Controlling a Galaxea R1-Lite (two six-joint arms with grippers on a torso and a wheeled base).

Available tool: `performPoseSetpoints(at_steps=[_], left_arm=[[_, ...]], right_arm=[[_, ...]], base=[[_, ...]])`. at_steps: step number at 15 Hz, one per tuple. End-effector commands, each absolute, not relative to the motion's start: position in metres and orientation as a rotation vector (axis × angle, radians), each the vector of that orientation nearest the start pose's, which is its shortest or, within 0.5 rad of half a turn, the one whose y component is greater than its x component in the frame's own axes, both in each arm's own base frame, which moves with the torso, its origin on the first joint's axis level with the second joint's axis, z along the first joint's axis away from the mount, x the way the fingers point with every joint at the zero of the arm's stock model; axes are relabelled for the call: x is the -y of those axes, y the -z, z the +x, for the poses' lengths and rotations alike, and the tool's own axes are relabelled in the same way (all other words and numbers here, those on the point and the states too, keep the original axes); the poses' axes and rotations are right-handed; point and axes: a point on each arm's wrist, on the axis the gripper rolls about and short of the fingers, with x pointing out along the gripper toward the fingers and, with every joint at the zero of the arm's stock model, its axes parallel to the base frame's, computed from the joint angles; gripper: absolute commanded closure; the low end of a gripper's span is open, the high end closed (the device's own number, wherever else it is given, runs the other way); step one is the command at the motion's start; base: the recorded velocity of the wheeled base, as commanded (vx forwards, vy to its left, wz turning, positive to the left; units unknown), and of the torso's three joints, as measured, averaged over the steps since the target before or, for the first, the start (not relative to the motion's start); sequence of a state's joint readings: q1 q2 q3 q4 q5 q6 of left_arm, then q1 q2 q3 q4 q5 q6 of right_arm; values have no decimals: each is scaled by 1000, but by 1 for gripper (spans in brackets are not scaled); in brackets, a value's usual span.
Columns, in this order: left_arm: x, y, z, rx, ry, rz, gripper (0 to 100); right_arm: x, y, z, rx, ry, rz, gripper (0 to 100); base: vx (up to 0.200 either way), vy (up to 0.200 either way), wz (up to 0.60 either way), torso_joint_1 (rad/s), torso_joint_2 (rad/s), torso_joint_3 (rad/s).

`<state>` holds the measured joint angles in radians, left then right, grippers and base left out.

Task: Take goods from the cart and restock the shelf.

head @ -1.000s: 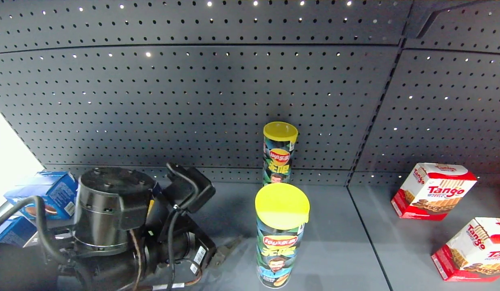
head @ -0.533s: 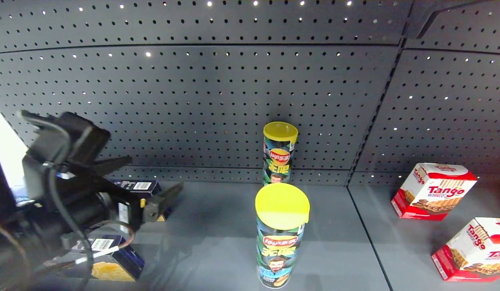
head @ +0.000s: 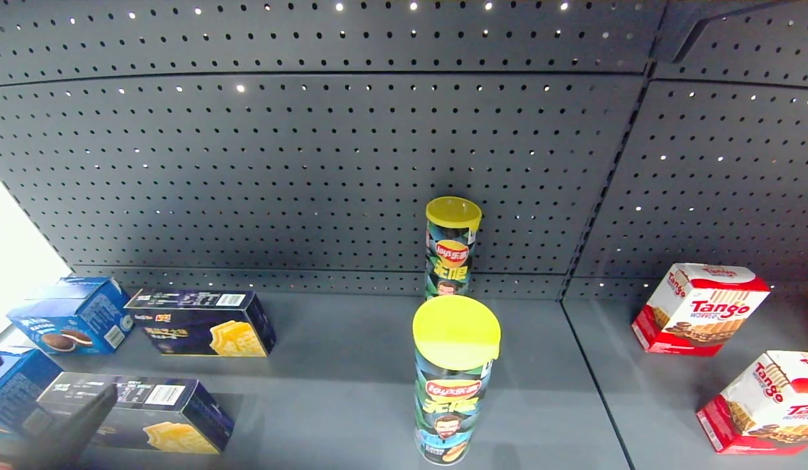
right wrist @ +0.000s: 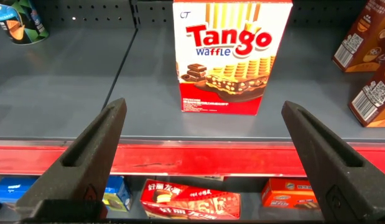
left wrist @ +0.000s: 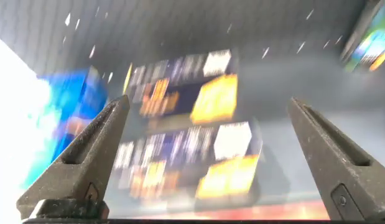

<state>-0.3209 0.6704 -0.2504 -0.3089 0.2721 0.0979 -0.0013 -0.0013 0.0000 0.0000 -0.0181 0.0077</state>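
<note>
Your left gripper (left wrist: 208,102) stands spread wide, holding nothing. Two dark boxes lie flat on the shelf (head: 352,378) ahead of it. The near box (head: 136,414) is in line with the gap between its fingers, and the far box (head: 202,323) is behind that, nearer the back panel (head: 312,170). Your right gripper (right wrist: 204,104) is spread too, empty, facing a wafer box (right wrist: 232,56).
</note>
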Motion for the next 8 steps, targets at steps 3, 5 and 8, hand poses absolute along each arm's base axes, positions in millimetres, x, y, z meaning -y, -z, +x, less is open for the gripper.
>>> performPoseSetpoints(at_steps=[3,5,8], left_arm=[[-3,-98,0,-71,-7,102,0],[-2,-90,-7,-80,-36,97,0],[0,-84,-12,-75,-64,47,0]], right_arm=[[0,-75,-23,0,20,8,0],[0,-75,-23,0,18,8,0],[0,-75,-23,0,20,8,0]], base=[[0,0,0,0,0,0],[0,0,0,0,0,0],[0,0,0,0,0,0]])
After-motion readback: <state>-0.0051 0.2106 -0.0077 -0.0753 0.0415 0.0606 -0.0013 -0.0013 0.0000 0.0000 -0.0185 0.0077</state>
